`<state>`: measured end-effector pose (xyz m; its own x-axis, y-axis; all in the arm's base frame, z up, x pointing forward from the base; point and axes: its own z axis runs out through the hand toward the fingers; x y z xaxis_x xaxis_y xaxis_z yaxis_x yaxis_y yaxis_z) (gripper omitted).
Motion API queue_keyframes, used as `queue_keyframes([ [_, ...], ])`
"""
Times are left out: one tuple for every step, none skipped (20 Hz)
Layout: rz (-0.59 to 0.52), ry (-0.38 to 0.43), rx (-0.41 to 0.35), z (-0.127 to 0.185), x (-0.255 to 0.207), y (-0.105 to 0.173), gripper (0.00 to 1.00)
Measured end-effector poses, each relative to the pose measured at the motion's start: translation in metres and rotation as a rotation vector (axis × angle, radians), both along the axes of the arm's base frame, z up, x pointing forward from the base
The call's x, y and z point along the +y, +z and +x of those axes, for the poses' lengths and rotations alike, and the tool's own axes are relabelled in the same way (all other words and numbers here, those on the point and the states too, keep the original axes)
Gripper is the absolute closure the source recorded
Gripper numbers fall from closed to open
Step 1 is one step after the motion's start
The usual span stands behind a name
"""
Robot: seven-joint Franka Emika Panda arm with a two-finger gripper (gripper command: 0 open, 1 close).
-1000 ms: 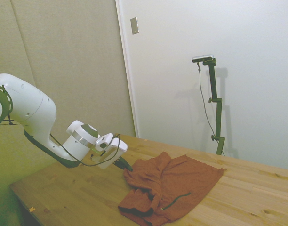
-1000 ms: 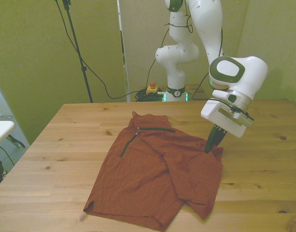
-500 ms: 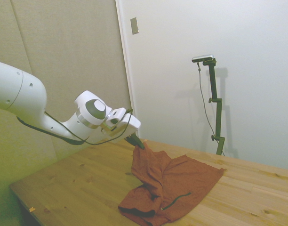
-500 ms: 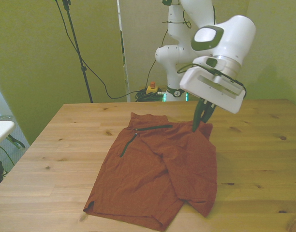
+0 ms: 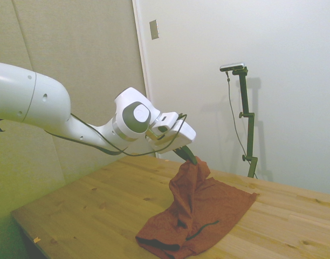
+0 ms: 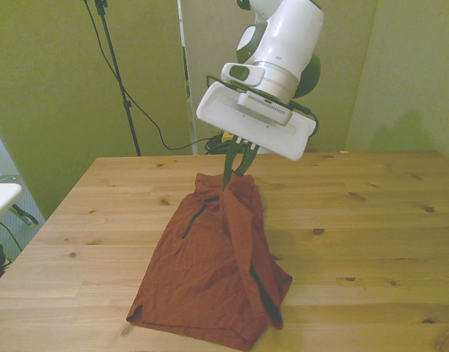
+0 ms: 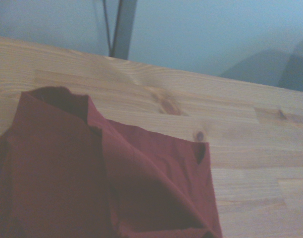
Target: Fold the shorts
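Observation:
The rust-red shorts [image 6: 210, 271] lie on the wooden table [image 6: 371, 220], with one edge lifted into a ridge. My gripper [image 6: 232, 176] is shut on that raised edge above the middle of the garment. In the side view the gripper [image 5: 191, 159] holds the cloth's peak, and the shorts [image 5: 208, 210] drape down from it to the table. A dark drawstring shows on the flat part at the front view's left. The wrist view shows folded red fabric of the shorts [image 7: 92, 188] on the wood.
Bare wooden table [image 5: 89, 210] stretches on both sides of the cloth. A black stand with a trailing cable [image 6: 114, 73] rises behind the table at the front view's left. A white surface [image 6: 1, 196] pokes in at that view's left edge.
My gripper rose and swept toward the front view's left, dragging the held edge over the rest of the shorts. The garment is now narrower, with that side folded inward.

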<state>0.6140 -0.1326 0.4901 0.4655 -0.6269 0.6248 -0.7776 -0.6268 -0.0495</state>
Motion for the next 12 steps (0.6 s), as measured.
queue_keyframes([
  [0.01, -0.012, 0.001, 0.002, -0.01, -0.001, 1.0],
  [0.018, -0.025, 0.0, 0.004, -0.021, -0.002, 1.0],
  [0.03, -0.037, -0.002, 0.006, -0.033, -0.002, 0.0],
  [0.047, -0.05, -0.003, 0.007, -0.045, -0.003, 0.0],
  [0.064, -0.061, -0.003, 0.008, -0.057, -0.004, 0.0],
  [0.077, -0.072, 0.0, 0.008, -0.07, -0.005, 0.0],
  [0.086, -0.082, 0.0, 0.008, -0.081, -0.006, 0.0],
  [0.091, -0.089, 0.0, 0.008, -0.09, -0.006, 0.0],
  [0.094, -0.095, -0.002, 0.009, -0.097, -0.005, 0.0],
  [0.099, -0.1, -0.007, 0.009, -0.102, -0.003, 0.0],
  [0.1, -0.102, -0.011, 0.009, -0.105, -0.001, 0.0],
  [0.101, -0.104, -0.017, 0.008, -0.108, 0.003, 0.0],
])
